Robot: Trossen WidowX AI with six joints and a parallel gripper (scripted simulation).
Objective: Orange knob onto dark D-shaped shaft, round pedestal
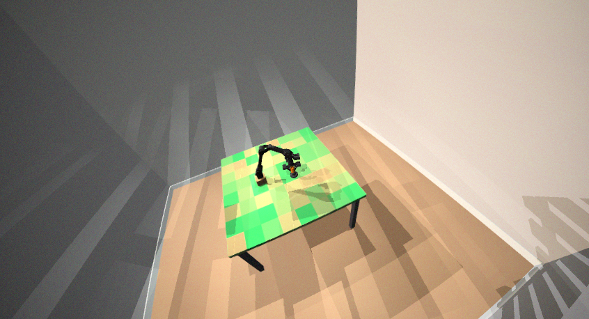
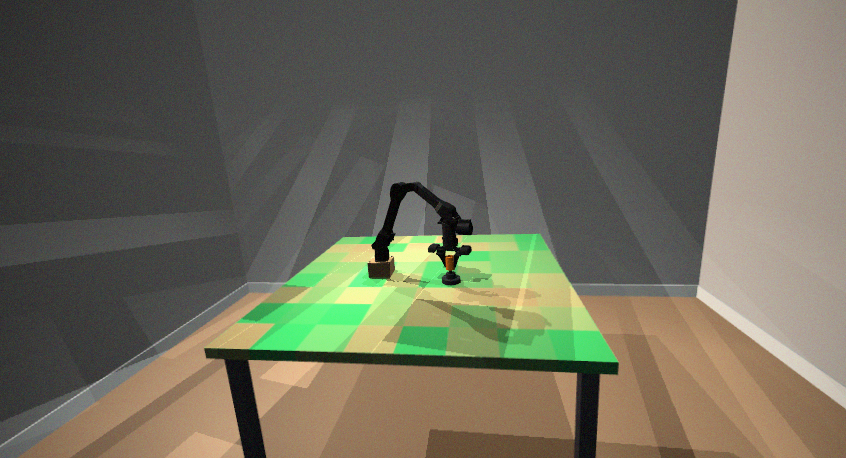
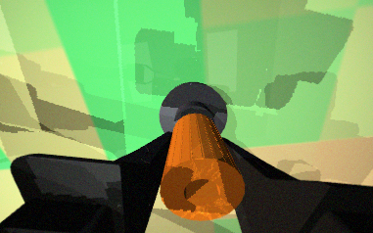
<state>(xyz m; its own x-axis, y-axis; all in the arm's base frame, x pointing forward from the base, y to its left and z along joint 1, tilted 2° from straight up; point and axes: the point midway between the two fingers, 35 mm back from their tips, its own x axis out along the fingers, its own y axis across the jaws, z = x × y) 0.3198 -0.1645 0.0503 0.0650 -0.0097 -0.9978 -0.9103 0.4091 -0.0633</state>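
Top view first: we look down from a high corner of the room onto a bench (image 1: pixel 246 235) with a green and tan checkered surface. Our black arm (image 1: pixel 263 156) rises from a small brown base block (image 1: pixel 260 180) and arches over to the gripper (image 1: pixel 292 168), which points down with a speck of orange between its fingers. That speck is the orange knob (image 1: pixel 292 169), sitting directly above the round pedestal (image 1: pixel 294 175); at this size we cannot tell whether they touch.

Exterior view, from bench height: we see the gripper (image 2: pixel 450 259) hanging straight down over the round pedestal (image 2: pixel 451 279). The orange knob (image 2: pixel 450 259) is clamped between the fingers, and a short dark stretch, apparently the D-shaped shaft (image 2: pixel 451 270), shows between knob and pedestal. So we judge the knob is not pushed all the way down.

Wrist view, looking along the gripper (image 3: pixel 202 157): its jaws are partly closed and pinch the orange knob (image 3: pixel 200 162) on both sides. The knob's near end shows its hole with one flat side. Beyond its far end lies the dark round pedestal (image 3: pixel 171 112), lined up with the knob's axis. The shaft itself is hidden behind the knob.

We judge that pickup and centring are done; matching the flats, pressing down fully and letting go remain.
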